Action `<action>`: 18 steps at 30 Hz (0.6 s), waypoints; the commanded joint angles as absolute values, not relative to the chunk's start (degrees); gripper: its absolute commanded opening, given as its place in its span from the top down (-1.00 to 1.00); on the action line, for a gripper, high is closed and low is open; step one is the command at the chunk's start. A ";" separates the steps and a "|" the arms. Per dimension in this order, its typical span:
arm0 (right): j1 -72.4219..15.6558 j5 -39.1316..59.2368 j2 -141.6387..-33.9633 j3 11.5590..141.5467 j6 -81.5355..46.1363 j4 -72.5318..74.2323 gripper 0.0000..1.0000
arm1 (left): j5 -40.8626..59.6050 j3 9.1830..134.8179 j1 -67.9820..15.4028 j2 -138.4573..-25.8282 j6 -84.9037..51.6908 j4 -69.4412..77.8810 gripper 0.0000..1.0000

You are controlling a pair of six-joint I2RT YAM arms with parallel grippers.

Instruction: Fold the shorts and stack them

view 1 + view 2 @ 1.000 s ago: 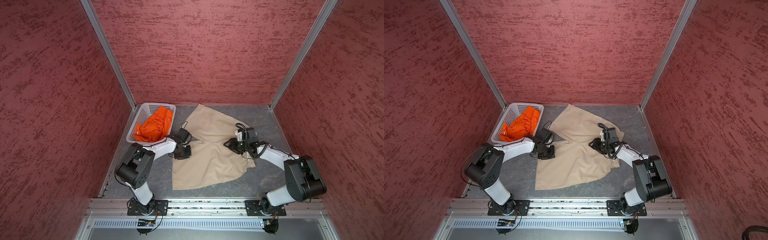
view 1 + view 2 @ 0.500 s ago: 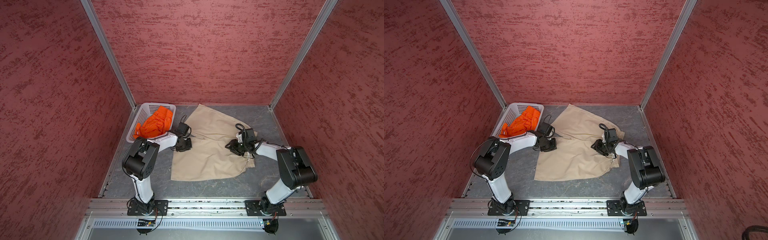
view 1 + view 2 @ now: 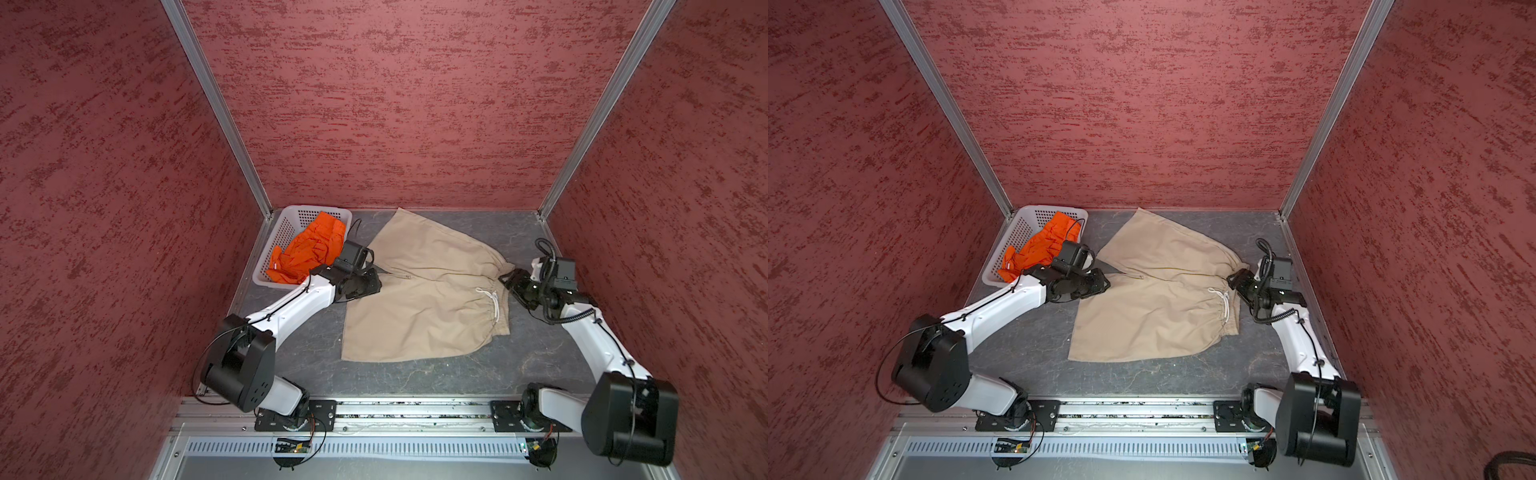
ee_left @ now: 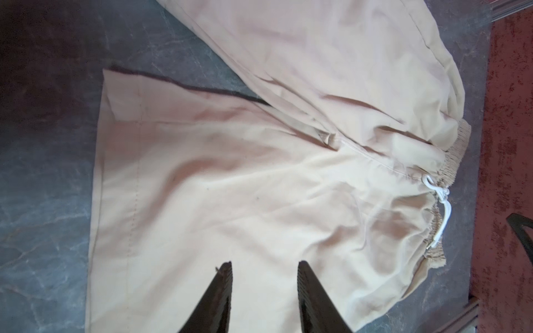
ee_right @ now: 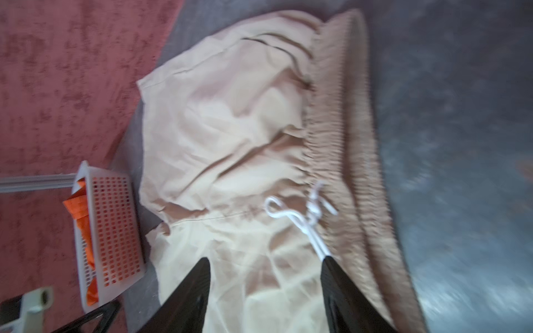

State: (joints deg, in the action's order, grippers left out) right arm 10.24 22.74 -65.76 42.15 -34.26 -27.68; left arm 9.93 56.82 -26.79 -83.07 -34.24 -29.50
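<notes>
In both top views I see the beige shorts (image 3: 428, 299) lying flat on the grey marbled table (image 3: 395, 378). The gathered waistband (image 3: 503, 322) is at the right and the white drawstring (image 3: 492, 300) lies on top. The orange shorts (image 3: 309, 249) are crumpled in the white perforated basket (image 3: 286, 232) in the far left corner, close beside the left gripper (image 3: 374, 282). The right gripper (image 3: 510, 281) is at the waistband.

In the left wrist view the black ribbed fingers (image 4: 222, 299) stand apart over smooth cloth and hold nothing.

The right wrist view is somewhat blurred. There the fingers (image 5: 187, 299) are wide apart above the cloth, also empty.
</notes>
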 commanded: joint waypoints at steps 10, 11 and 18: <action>12.12 18.83 -60.91 29.46 -41.98 -35.87 -0.38 | 13.09 46.84 -27.42 -78.84 -38.08 -29.52 0.19; 12.05 19.08 -61.05 28.93 -42.32 -35.18 -0.38 | 13.20 46.47 -27.42 -78.75 -38.13 -29.28 0.19; 11.99 24.66 -63.14 26.99 -44.62 -28.99 -0.30 | 14.65 45.11 -27.32 -78.52 -38.75 -29.06 0.19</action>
